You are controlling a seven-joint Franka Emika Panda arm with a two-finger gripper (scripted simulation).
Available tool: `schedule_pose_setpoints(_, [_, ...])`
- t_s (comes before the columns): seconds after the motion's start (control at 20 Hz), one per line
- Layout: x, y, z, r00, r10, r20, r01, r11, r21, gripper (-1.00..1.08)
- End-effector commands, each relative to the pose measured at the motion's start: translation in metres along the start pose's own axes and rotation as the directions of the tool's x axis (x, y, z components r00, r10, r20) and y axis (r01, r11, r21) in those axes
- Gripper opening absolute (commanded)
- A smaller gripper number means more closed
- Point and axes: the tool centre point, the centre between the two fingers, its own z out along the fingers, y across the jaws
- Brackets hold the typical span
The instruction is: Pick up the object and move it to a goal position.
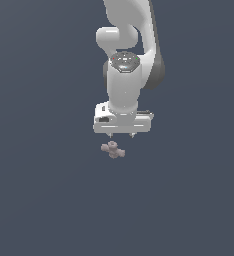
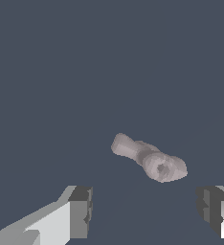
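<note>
The object (image 1: 113, 149) is a small pinkish-grey cross-shaped piece with stubby lumpy arms, lying on the dark grey floor. My white gripper (image 1: 120, 135) hangs just above it, with its two fingertips spread wide, and it holds nothing. In the wrist view the object (image 2: 150, 159) lies ahead of the gap between the two dark finger pads (image 2: 81, 210), untouched by either. One arm of the piece points toward the camera.
The dark grey floor (image 1: 44, 190) is flat and plain all around. The white arm (image 1: 126, 60) rises behind the gripper in the exterior view.
</note>
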Motion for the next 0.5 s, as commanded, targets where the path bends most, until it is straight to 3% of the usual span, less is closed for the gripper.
schedule_pose_setpoints(0.0, [-0.0001, 0.0004, 0.0006, 1.0, -0.01, 0.0, 0.01, 1.0, 0.002, 0.68])
schedule_pose_setpoints(0.45, [-0.0007, 0.0034, 0.0061, 0.994, -0.105, -0.003, 0.105, 0.994, 0.021, 0.68])
